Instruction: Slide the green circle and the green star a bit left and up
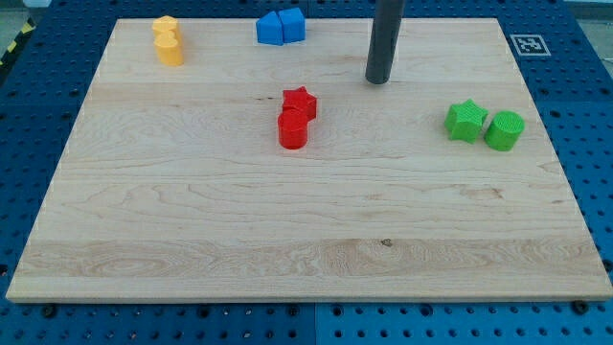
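Note:
The green star and the green circle sit touching side by side at the view's right, the circle on the right. My tip is the lower end of a dark rod that comes down from the view's top. It rests on the board up and to the left of the green star, well apart from it. No block touches the tip.
A red star and a red cylinder touch near the board's middle. Two blue blocks sit at the top edge. Two yellow blocks sit at the top left. The wooden board lies on a blue pegboard table.

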Controlling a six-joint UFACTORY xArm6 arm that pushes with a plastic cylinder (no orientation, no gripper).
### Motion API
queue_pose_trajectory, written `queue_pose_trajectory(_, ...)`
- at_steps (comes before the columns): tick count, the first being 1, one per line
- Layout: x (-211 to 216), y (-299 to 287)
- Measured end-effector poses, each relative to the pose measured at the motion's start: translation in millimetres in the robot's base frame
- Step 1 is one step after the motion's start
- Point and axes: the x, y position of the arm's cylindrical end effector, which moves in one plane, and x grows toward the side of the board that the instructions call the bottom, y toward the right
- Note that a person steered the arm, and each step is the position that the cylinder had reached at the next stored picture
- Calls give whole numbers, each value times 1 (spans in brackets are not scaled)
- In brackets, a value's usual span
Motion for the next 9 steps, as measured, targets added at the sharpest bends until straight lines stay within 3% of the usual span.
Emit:
queue_pose_trajectory(1,2,0)
queue_pose_trajectory(3,9,113)
queue_pose_trajectory(4,55,152)
queue_pose_trajectory(5,64,154)
queue_pose_trajectory(7,91,251)
queue_pose_trajectory(9,131,247)
